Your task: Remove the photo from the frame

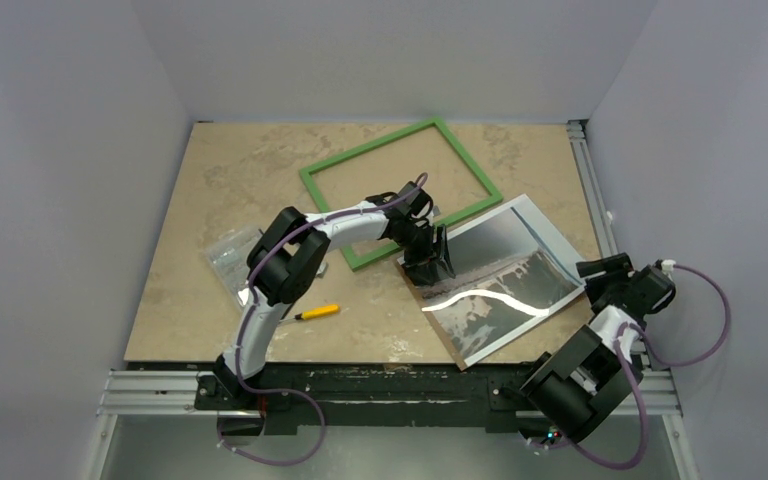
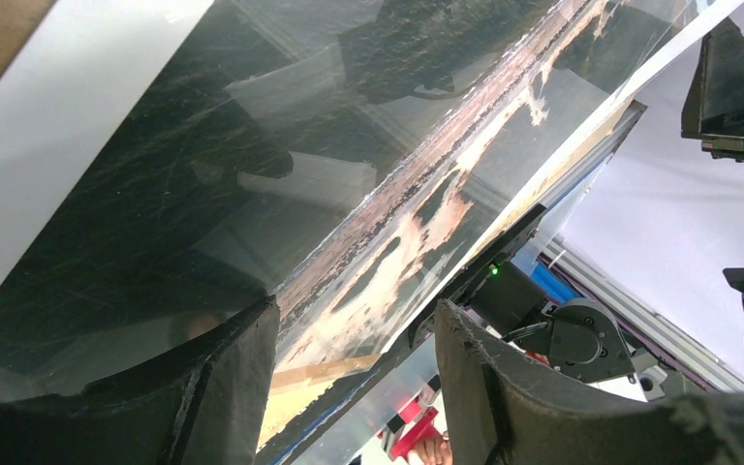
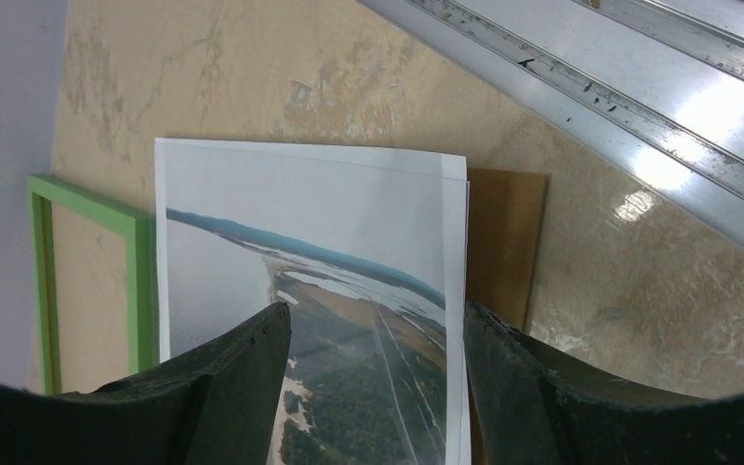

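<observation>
We count one frame [image 1: 371, 147], one photo [image 1: 505, 270], one backing board [image 3: 504, 242], one yellow-handled tool, one plastic bag [image 1: 232, 255] and two arms, all on one table [image 1: 240, 170].

The frame is a thin rectangle of bright green moulding lying flat; its opening shows only the mottled beige tabletop. The photo is out of the frame and lies just beside it, on the side toward the arm bases and the right arm, its long edge running roughly along the frame's nearest rail. It is a large flat rectangle, glossy enough to carry a bright streak of glare, a grey and white shoreline inside a thin white border. In the right wrist view a second thin edge runs along its side; we cannot tell what that layer is. The board is plain, matte and brown; it lies under the photo and shows past the photo's edges on the sides away from the frame.

The left gripper [image 1: 430, 262] sits over the photo's left end, at the photo's edge; its dark, rough-edged fingers [image 2: 223, 368] stand clearly apart, with the shiny surface seen through the gap. The right gripper [image 1: 600, 272] is at the photo's corner farthest from the frame, its claw wide; whether it touches the print we cannot tell.

The tool is slim and yellow-handled, well apart from the frame on its near-left side. The bag is clear and crinkled, near the frame's left corner.
</observation>
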Available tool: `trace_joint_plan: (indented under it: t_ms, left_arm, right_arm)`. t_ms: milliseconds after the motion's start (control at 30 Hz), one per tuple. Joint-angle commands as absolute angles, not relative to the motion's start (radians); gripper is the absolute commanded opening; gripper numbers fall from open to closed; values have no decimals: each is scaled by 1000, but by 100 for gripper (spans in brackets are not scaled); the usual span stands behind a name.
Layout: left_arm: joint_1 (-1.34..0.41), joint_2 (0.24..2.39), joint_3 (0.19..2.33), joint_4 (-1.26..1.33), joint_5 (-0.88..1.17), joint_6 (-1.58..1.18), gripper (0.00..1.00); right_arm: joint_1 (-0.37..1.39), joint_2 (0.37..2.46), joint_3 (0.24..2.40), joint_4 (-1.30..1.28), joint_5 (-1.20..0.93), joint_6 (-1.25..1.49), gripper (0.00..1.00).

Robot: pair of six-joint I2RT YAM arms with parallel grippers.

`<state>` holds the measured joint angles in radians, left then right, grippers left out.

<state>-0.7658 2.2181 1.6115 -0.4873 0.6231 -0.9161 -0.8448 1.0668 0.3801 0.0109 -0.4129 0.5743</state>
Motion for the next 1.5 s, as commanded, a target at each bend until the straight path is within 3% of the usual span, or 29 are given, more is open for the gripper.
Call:
trace_joint_plan:
  t_ms: [0, 200, 500, 600, 1033, 1233, 1467]
  left_arm:
    - [-764, 2227, 1595, -480, 533, -882, 59]
    - [-764, 2212, 1590, -473, 543, -888, 59]
    - [-778, 2155, 1578, -423, 576, -875, 59]
    - [-790, 2120, 1581, -414, 591, -864, 60]
    - [-843, 1747, 1403, -284, 461, -719, 68]
    - [-1029, 1641, 1288, -243, 221, -540, 67]
    - [-1179, 1554, 1076, -45, 145, -447, 63]
  right_arm:
    - [-841, 1083, 381, 61, -539, 587, 62]
    - [-841, 1138, 347, 169, -679, 634, 51]
    - [-841, 1143, 316, 176, -719, 601, 38]
    - [-842, 1128, 325, 154, -743, 602, 28]
    - [-839, 1016, 374, -50, -695, 609, 0]
    - [-838, 1029, 403, -126, -685, 573, 0]
    - [-838, 1029, 448, -196, -673, 545, 0]
